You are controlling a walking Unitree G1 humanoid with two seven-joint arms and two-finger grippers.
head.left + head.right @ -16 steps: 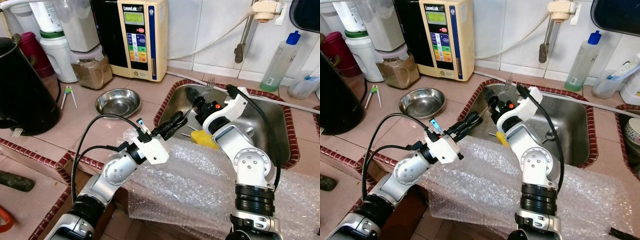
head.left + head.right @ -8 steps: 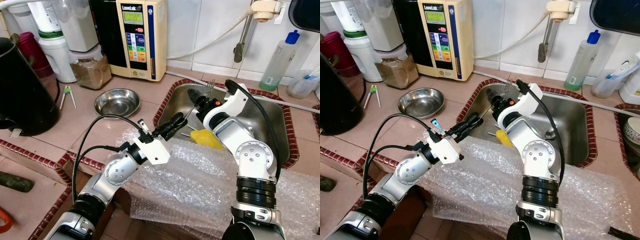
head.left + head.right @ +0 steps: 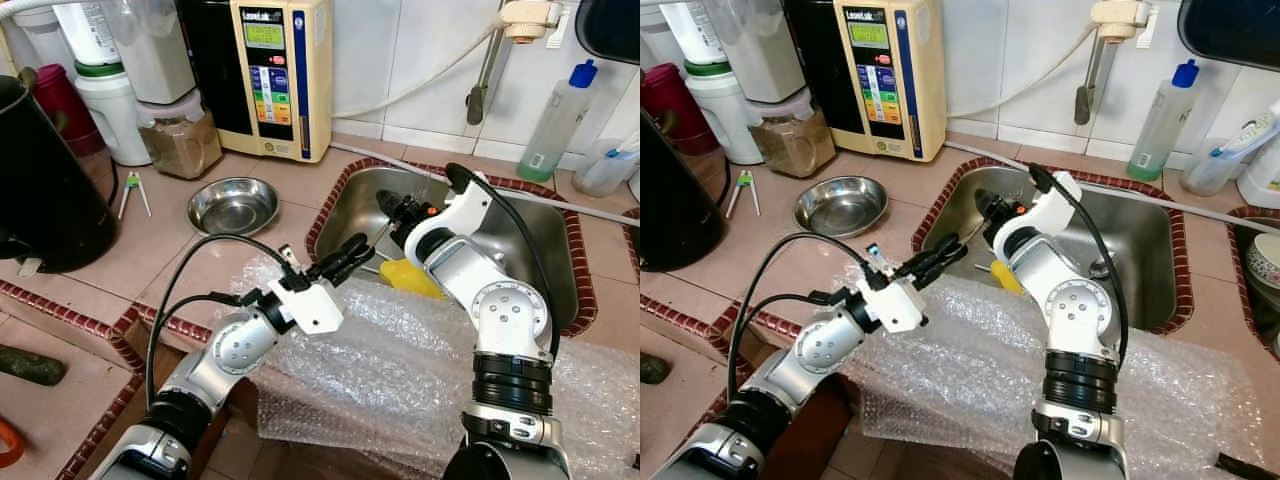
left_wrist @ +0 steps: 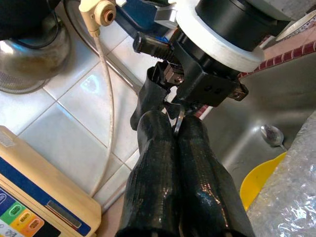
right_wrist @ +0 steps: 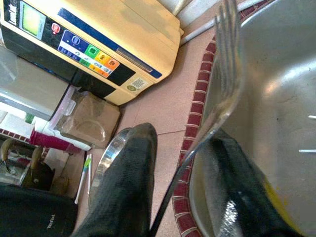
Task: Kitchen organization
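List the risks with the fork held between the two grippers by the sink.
1. The left gripper is shut on only the thin handle end of the silver metal fork, while the right gripper stands open around it. If the left lets go too soon, the fork would likely drop into the stainless steel sink.
2. The two grippers sit very close together, so their fingers may knock and twist the fork loose.

sink point(image 3: 545, 240): spoon in right half | bubble wrap point(image 3: 420, 370) overhangs front rim
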